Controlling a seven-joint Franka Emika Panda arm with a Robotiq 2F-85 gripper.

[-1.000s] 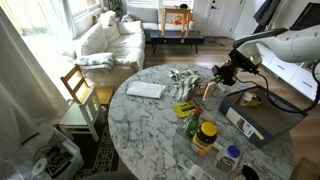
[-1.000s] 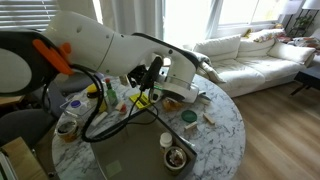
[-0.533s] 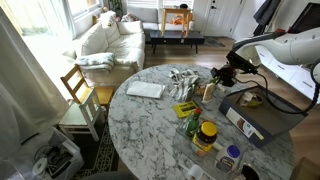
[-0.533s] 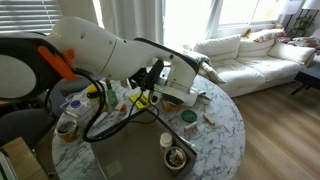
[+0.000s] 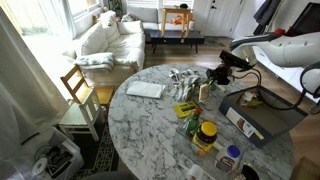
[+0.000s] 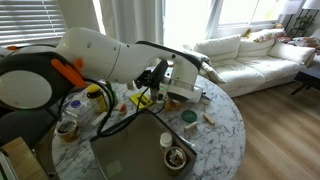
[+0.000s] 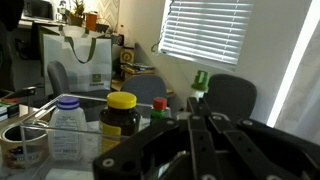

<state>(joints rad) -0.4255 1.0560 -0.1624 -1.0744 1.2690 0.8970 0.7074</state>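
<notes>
My gripper [image 5: 214,77] hangs over the far right part of the round marble table [image 5: 150,125], shut, with a small tan block held at its fingertips. It is beside a heap of grey cloth [image 5: 181,80]. In an exterior view the gripper [image 6: 155,76] sits next to the grey cloth. The wrist view shows the black fingers [image 7: 196,128] pressed together, pointing level across the table toward a yellow-lidded jar [image 7: 122,114], a white bottle with a blue cap [image 7: 66,126], a red-capped bottle [image 7: 159,108] and a green-topped bottle [image 7: 200,81].
On the table lie a white napkin [image 5: 145,90], a yellow-green packet [image 5: 186,108], the yellow-lidded jar [image 5: 206,135] and an open grey box [image 5: 255,112]. Small cups [image 6: 174,156] stand near the edge. A wooden chair [image 5: 78,95] and a sofa [image 5: 108,40] are beyond.
The gripper has drifted a little toward the grey cloth, staying shut. Nothing on the table has moved.
</notes>
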